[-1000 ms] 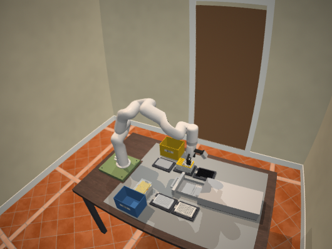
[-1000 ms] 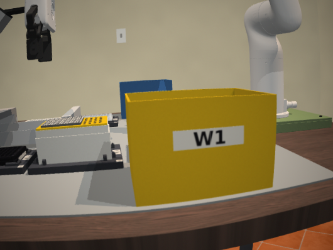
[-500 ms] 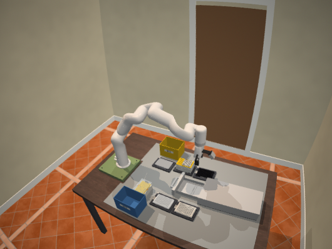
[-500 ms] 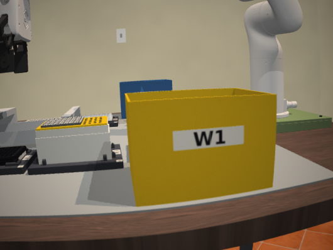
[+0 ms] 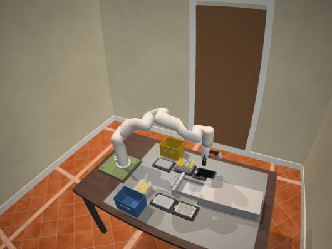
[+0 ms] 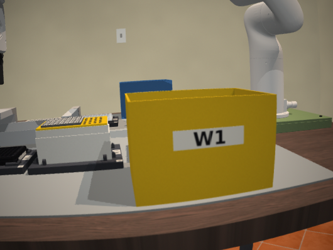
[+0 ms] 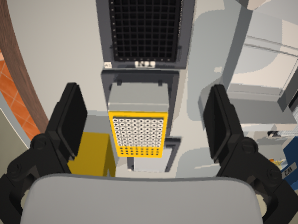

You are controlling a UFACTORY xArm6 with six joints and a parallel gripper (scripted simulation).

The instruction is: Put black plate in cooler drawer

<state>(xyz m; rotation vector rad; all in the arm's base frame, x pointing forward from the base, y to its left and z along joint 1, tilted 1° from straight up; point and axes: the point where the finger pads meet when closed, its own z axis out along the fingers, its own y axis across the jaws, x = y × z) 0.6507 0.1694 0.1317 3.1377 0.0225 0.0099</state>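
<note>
Gripper (image 7: 147,137): fingers spread wide, nothing between them; hangs above the bench.
Tip box (image 7: 137,133): off to the side of the claw, toward the yellow bin.
Black plate (image 7: 145,12): seated in its nest, about beneath the claw past the tip box; its long axis runs away from the wrist view, roughly crosswise to the finger gap.
Drawer (image 5: 188,186): stands pulled out of the cooler (image 5: 238,200), beside the plate.

Black plate (image 5: 205,172) lidless, upright, flat in its dark nest, cooler drawer (image 5: 191,188) pulled open, bar handle (image 5: 176,182) toward arm base
</note>
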